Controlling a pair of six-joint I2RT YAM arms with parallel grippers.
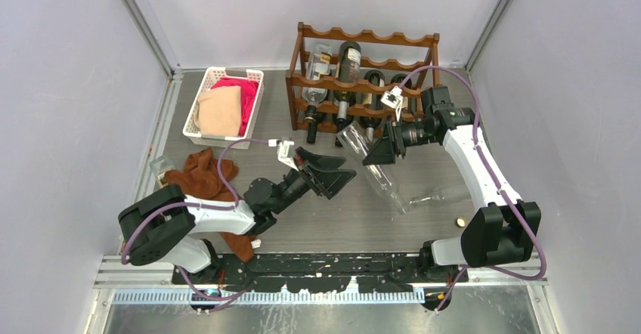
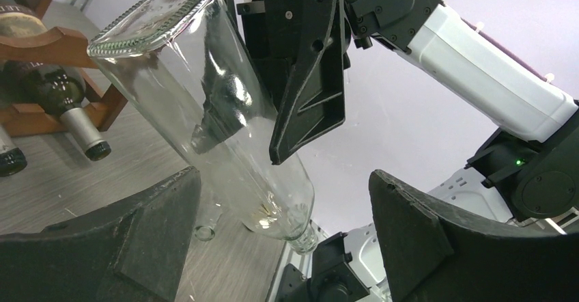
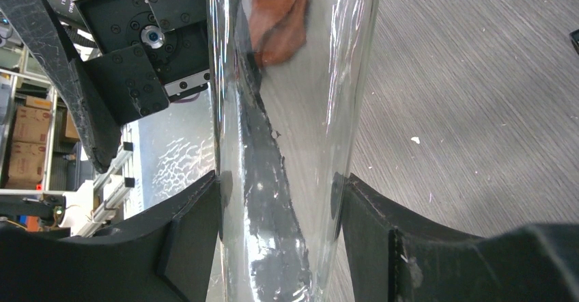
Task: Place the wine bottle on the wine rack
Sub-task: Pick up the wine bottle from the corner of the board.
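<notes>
Before the wine rack [image 1: 366, 38], right fingers [image 3: 191, 240] clamp a clear tilted wine bottle [image 1: 374, 169]; left fingers [image 2: 136, 247] gape.

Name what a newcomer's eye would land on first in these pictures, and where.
The clear glass bottle, tilted base-up mid-table, is clamped in the right gripper. Facing it, the left gripper gapes wide open, holding nothing. Behind them stands the brown wine rack, carrying several bottles.
</notes>
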